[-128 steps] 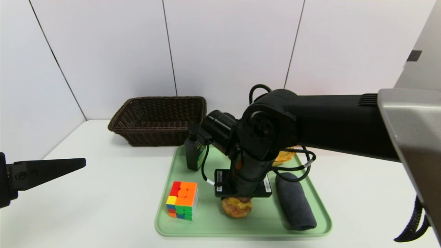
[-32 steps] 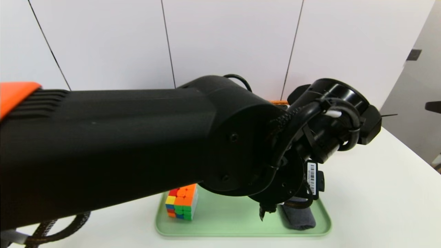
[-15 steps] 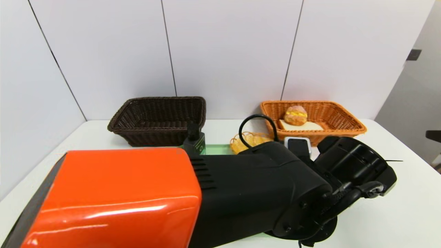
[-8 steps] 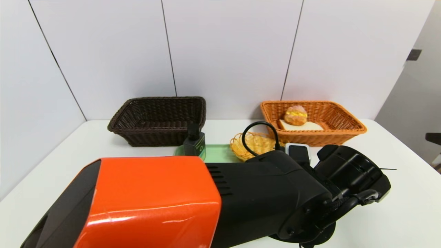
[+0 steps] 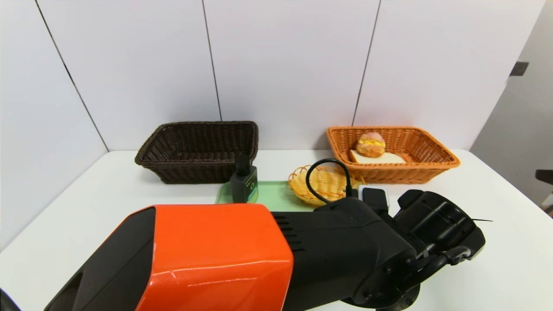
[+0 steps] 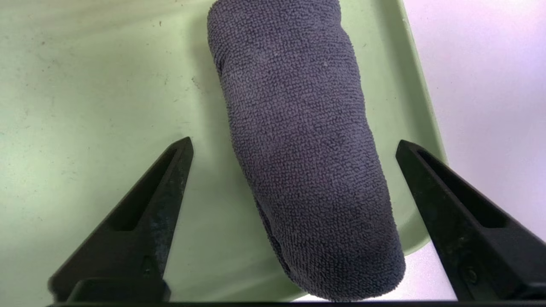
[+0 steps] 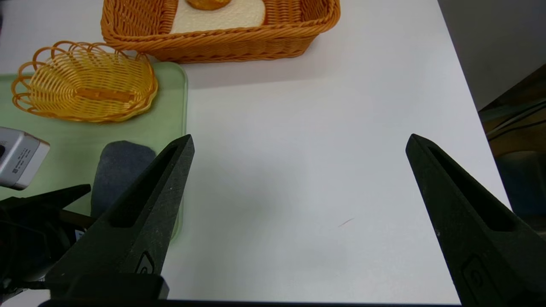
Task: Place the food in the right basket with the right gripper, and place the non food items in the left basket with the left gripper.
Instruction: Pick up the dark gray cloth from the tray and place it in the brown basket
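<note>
Left gripper [image 6: 294, 143]: jaws spread wide, one finger [image 6: 149, 213] over bare tray [image 6: 85, 106] floor, the other with its tip just inside the tray's raised edge. Nothing gripped. Rolled grey cloth [image 6: 298, 140] lay lengthwise between the jaws, clear room on both sides, no contact seen with either finger. Near end of cloth overhung the tray's rounded corner; far end ran on up the tray along its right edge.

Left arm, orange shell [image 5: 216, 259]: stretched across the front of the table, hid most of the tray in the head view.

Right gripper [image 7: 298, 140]: jaws wide apart, empty, held above bare table to the right of the tray, well clear of all items.

Green tray: small yellow basket [image 5: 322, 183] at its far right corner, dark bottle [image 5: 243, 181] upright at its far left part.

Right basket [image 5: 432, 160], orange-tan: beyond the tray to the right, near the back wall; slice of bread [image 5: 378, 157] flat inside, bun [image 5: 370, 144] on top of it.

Left basket [image 5: 198, 149], dark brown: beyond the tray to the left, against the wall; nothing seen inside.

Puzzle cube: hidden, could not be placed.
</note>
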You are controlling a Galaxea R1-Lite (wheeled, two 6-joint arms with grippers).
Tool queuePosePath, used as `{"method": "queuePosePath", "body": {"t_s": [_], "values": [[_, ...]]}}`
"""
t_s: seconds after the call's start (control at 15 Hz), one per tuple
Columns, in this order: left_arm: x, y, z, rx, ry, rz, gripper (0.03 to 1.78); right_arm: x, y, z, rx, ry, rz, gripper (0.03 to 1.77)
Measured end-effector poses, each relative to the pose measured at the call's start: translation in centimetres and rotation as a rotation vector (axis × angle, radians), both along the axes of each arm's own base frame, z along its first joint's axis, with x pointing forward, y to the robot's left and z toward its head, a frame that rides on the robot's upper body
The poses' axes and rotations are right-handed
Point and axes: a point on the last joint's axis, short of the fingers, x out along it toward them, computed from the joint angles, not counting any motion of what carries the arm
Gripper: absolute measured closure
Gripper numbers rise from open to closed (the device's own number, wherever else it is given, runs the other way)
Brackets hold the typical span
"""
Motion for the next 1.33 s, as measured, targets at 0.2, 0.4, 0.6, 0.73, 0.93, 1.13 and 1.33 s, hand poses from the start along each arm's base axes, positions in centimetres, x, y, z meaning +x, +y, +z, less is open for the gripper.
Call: {"method": "queuePosePath", "body": {"t_s": [0.2, 0.4, 0.6, 0.73, 0.93, 1.13, 1.33], "values": [[-0.1, 0.0, -0.1, 0.006, 0.003, -0.002, 0.71, -0.2, 0.0, -0.1, 0.001, -0.003, 0.001, 0.09], [-0.1, 0.1, 0.0, 0.010, 0.005, -0.003, 1.02, -0.4, 0.0, -0.1, 0.000, -0.008, 0.002, 0.09], [-0.3, 0.5, 1.2, -0.015, 0.007, -0.011, 1.56, -0.6, 0.0, -0.1, 0.005, -0.008, 0.004, 0.09], [-0.6, 1.1, 2.6, -0.036, 0.026, -0.031, 1.56, -0.6, 0.0, -0.2, 0.007, -0.007, 0.003, 0.09], [-1.4, 2.7, 5.2, -0.061, 0.067, -0.065, 1.56, -0.6, 0.0, -0.3, 0.008, -0.003, 0.002, 0.09], [-2.5, 5.1, 9.0, -0.097, 0.064, -0.094, 1.56, -0.6, 0.0, -0.4, 0.010, 0.001, 0.002, 0.09], [-1.7, 8.9, 13.6, -0.146, -0.031, -0.066, 1.56, -0.5, 0.0, -1.0, 0.009, 0.025, 0.003, 0.09]]}}
